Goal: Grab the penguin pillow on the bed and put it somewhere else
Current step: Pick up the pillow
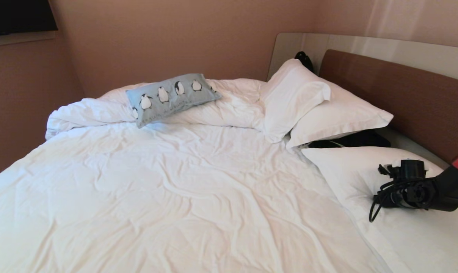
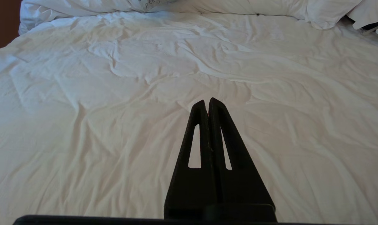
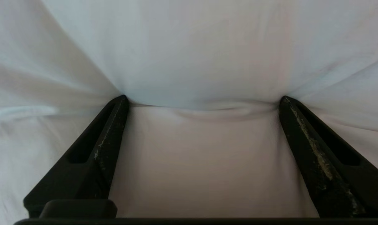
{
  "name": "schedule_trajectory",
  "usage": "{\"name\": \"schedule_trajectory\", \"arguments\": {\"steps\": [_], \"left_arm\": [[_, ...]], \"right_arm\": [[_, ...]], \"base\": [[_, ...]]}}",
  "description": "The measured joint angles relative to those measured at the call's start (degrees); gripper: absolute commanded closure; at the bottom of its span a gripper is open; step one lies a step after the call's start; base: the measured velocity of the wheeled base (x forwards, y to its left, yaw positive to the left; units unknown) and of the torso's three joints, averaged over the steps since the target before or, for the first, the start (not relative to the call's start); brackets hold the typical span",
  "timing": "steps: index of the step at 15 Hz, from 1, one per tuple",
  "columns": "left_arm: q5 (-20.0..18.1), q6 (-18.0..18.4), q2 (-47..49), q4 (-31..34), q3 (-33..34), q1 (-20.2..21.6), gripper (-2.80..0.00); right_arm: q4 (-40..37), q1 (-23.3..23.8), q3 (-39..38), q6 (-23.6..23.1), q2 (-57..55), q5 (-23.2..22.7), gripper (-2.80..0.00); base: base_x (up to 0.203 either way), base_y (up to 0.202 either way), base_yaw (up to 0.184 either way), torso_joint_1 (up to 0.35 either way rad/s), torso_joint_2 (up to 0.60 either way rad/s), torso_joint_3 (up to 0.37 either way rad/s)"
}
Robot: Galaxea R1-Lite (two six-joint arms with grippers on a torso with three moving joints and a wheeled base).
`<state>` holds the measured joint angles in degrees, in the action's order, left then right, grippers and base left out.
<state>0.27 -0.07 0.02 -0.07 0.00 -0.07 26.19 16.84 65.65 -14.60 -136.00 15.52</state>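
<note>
Right hand (image 3: 202,100): fingers spread wide, tips pressed into plain white fabric and dimpling it, nothing pinched between them; in the head view it sits over the near white pillow (image 1: 365,182) at the headboard side of the bed, at the near-right corner of what is visible. Left hand (image 2: 207,103): fingers pressed together, empty, held over the open middle of the duvet and pointing toward the far edge; that arm is not seen in the head view. Bed (image 1: 176,197): large, rumpled white duvet across most of it, a rolled ridge of duvet along the far edge, brown headboard (image 1: 403,98) along the right edge. Two stacked white pillows (image 1: 308,106): at the far-right corner, leaning by the headboard. Penguin pillow (image 1: 172,98): small, light blue, a row of penguins on its face; it rests propped on the duvet ridge at the far edge, left of centre, well apart from both hands. Its long axis runs along that far edge, rising slightly toward the headboard side. Bearing from the right hand: far across the bed, diagonally away and to the left, with the stacked pillows lying partly between. Judgement: neither hand is close; the right hand is on the wrong pillow and would need to lift clear and cross the duvet, approaching across the short side of the cushion.
</note>
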Motion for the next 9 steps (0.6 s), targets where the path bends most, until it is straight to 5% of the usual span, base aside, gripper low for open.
{"name": "schedule_trajectory", "arguments": {"steps": [5,6,9], "left_arm": [[-0.05,0.00,0.00,0.02,0.00,-0.04,0.00],[-0.05,0.00,0.00,0.02,0.00,-0.04,0.00],[-0.05,-0.02,0.00,0.05,0.00,-0.04,0.00]], "right_arm": [[-0.09,0.26,0.01,-0.23,-0.74,0.02,-2.80],[-0.09,0.28,0.00,-0.24,-0.80,0.02,0.00],[-0.15,0.33,0.01,-0.16,-0.90,0.09,0.00]], "base": [[0.000,0.000,0.000,0.000,0.00,0.000],[0.000,0.000,0.000,0.000,0.00,0.000],[0.000,0.000,0.000,0.000,0.00,0.000]]}}
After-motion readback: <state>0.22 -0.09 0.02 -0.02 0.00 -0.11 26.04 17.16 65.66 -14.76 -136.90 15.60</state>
